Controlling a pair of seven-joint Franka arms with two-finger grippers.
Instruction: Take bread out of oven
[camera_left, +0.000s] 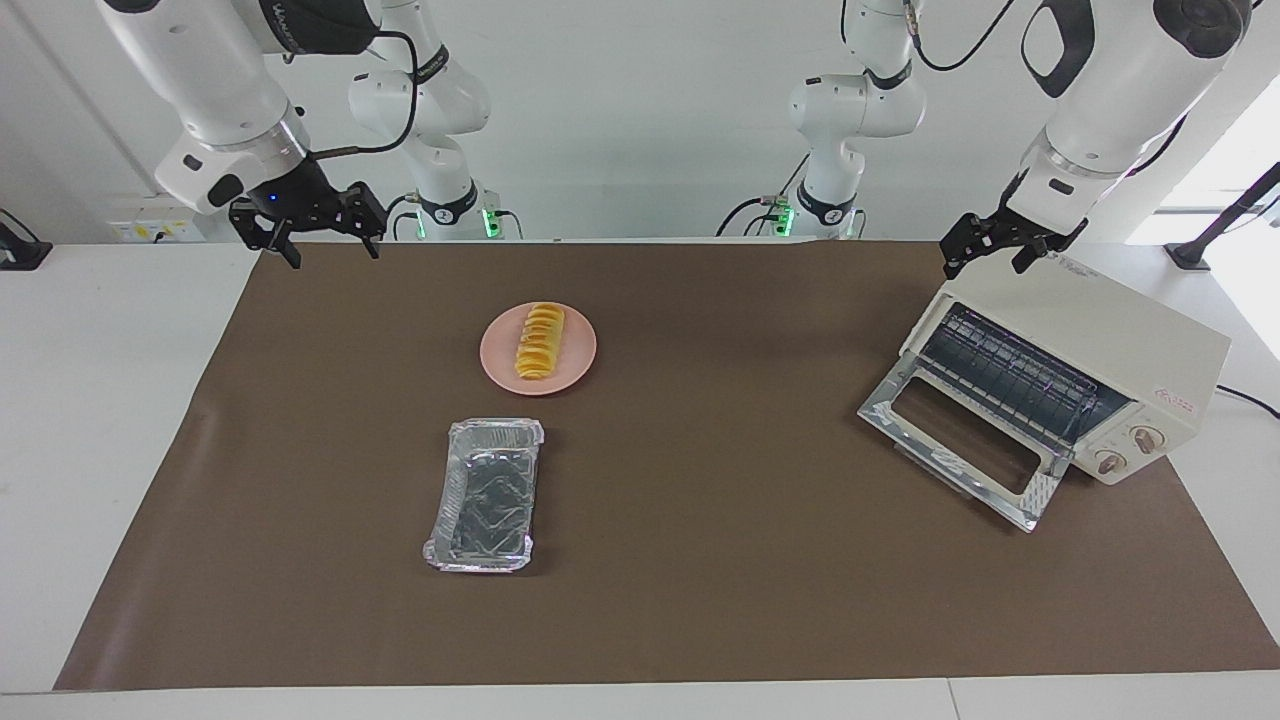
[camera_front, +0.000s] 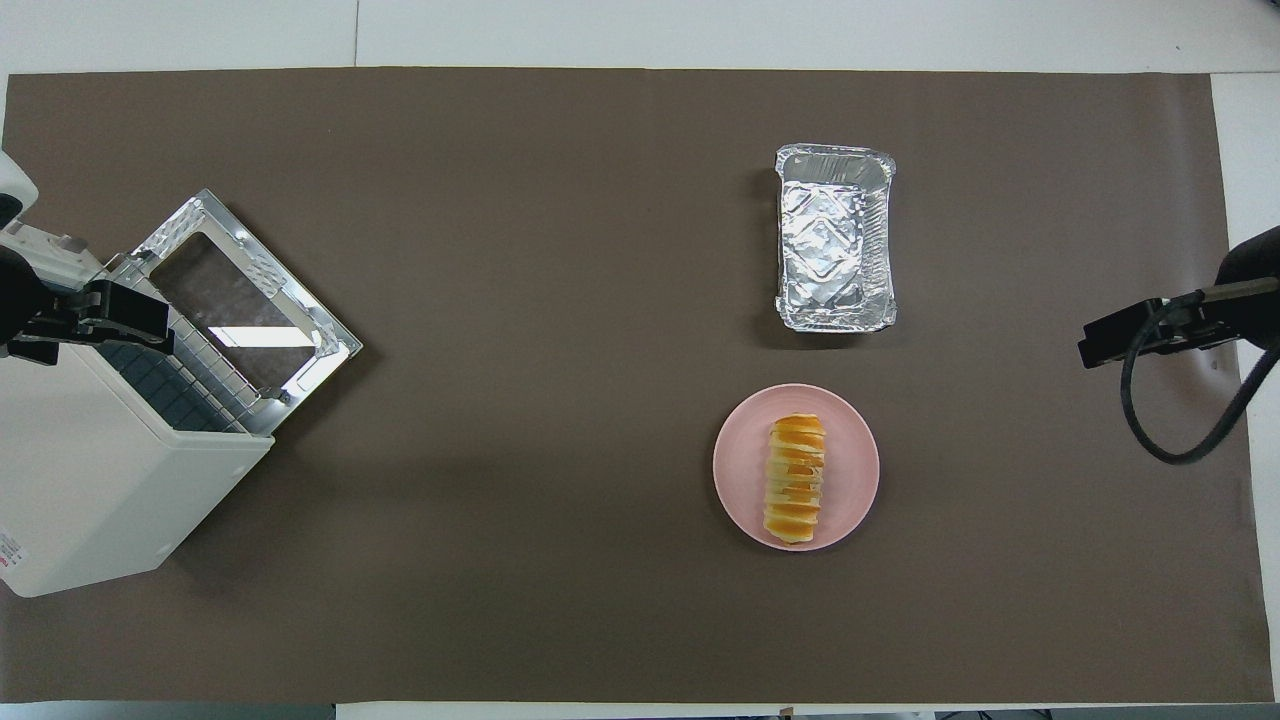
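Bread (camera_left: 540, 342) lies on the plate (camera_left: 497, 365), well apart from the open oven (camera_left: 1150, 345); looks light, soft: grip mid-length gently. My right fingers (camera_left: 291, 250) are spread empty; left gripper's (camera_left: 990, 246) are too.

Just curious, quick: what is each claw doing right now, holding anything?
Left gripper: open, empty, over the cream-white toaster oven.
Right gripper: open, empty, over the brown mat's edge.
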